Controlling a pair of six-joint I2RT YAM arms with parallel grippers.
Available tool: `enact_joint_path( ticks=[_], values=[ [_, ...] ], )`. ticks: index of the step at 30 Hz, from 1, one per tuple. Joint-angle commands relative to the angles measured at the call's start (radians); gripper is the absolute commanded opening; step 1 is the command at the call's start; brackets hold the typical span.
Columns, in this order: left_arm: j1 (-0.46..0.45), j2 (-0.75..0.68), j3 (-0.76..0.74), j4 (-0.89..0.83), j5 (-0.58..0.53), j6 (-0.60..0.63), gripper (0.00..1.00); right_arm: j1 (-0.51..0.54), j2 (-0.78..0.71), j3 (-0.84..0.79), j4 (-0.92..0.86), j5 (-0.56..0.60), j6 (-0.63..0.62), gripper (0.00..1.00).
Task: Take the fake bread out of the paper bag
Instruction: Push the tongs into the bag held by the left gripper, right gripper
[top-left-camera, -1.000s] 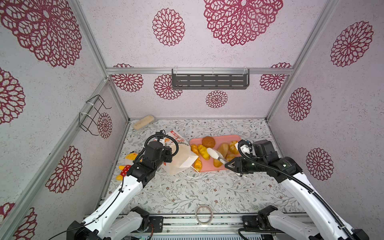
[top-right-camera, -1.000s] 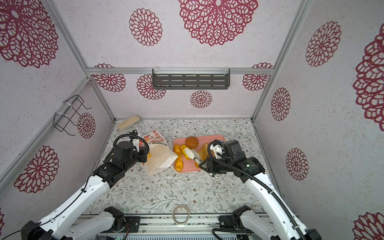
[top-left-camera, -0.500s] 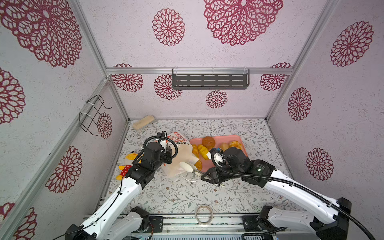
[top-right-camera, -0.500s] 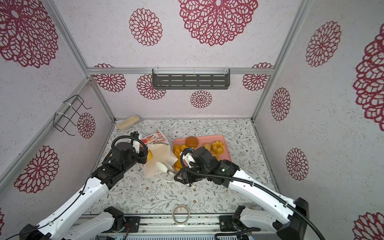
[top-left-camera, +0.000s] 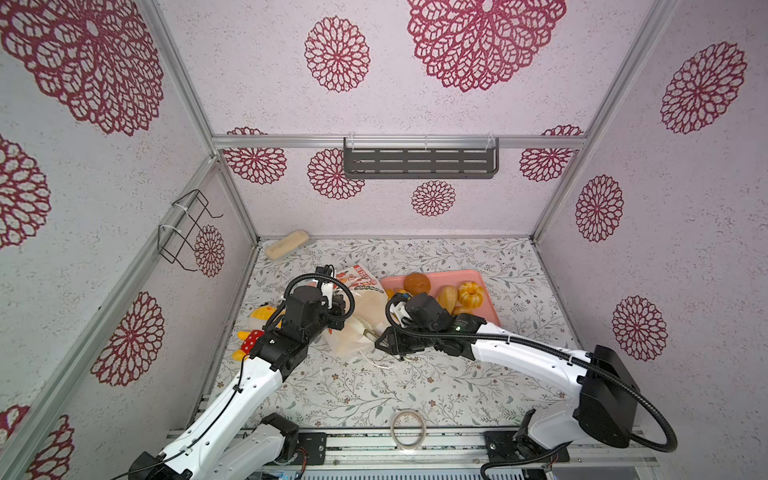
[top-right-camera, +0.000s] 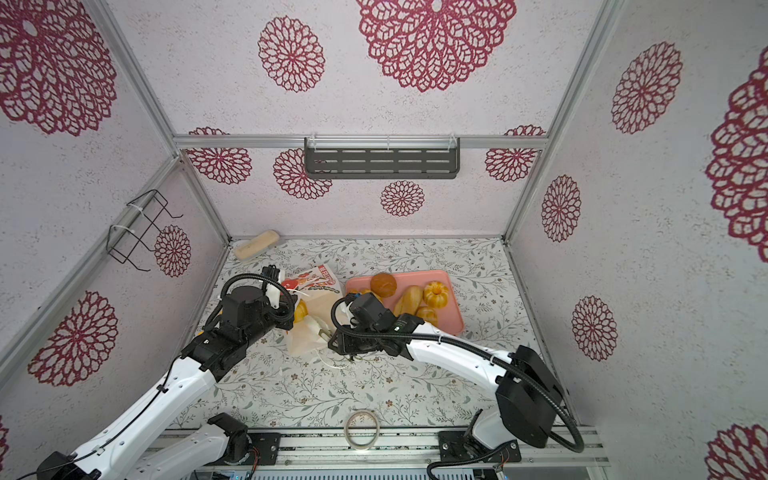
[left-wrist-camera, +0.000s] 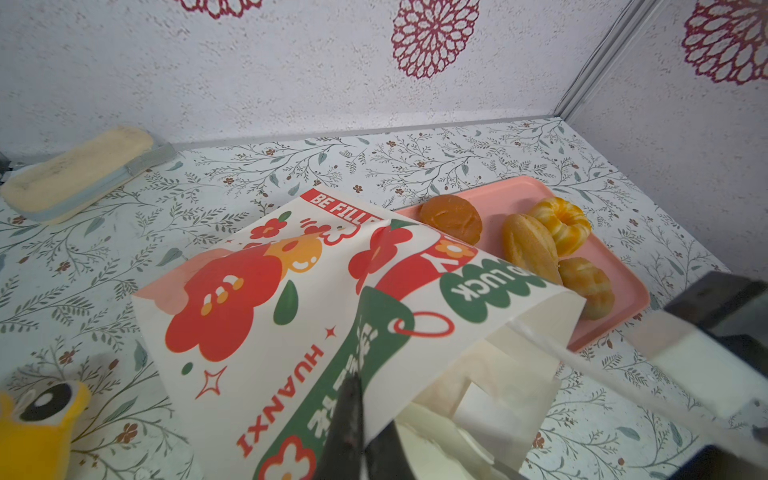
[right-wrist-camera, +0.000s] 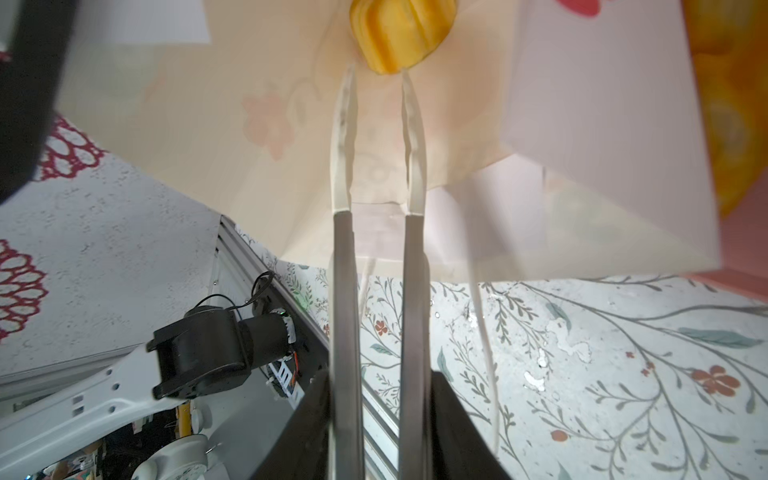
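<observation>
The paper bag (top-left-camera: 365, 305) (top-right-camera: 316, 316) lies on its side left of the pink tray, mouth toward the front. My left gripper (left-wrist-camera: 361, 399) is shut on the bag's upper mouth edge (left-wrist-camera: 415, 332), holding it up. My right gripper (right-wrist-camera: 377, 72) (top-right-camera: 322, 331) reaches into the mouth, open, with nothing between its long fingers. A yellow fake bread (right-wrist-camera: 399, 29) sits deep in the bag just past the fingertips. On the tray lie a round brown bun (top-left-camera: 417, 282) (left-wrist-camera: 451, 218), a long loaf (top-left-camera: 446, 297) (left-wrist-camera: 530, 249), a ring bun (top-left-camera: 471, 293) (left-wrist-camera: 561, 224) and a small braided roll (left-wrist-camera: 588, 286).
The pink tray (top-left-camera: 478, 276) (left-wrist-camera: 615, 307) lies right of the bag. A yellow plush toy (top-left-camera: 257, 328) sits by the left wall under my left arm. A beige block (top-left-camera: 286, 245) lies at the back left, and a tape ring (top-left-camera: 408, 428) at the front edge.
My right arm swung left from above the tray to the bag's mouth and pushed its fingers inside. The left gripper kept its hold on the bag's edge.
</observation>
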Motion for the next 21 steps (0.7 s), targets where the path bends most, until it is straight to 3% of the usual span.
enact_joint_path(
  ticks=[1, 7, 21],
  values=[
    [0.001, -0.005, -0.007, 0.035, 0.017, 0.000, 0.00, 0.000, 0.023, 0.089, 0.066, 0.036, -0.035, 0.42],
    [0.002, -0.002, -0.008, 0.038, 0.020, 0.000, 0.00, -0.010, 0.104, 0.138, 0.088, 0.041, -0.030, 0.46],
    [0.001, -0.016, -0.020, 0.046, 0.029, -0.007, 0.00, -0.022, 0.206, 0.227, 0.049, 0.075, -0.039, 0.46]
  ],
)
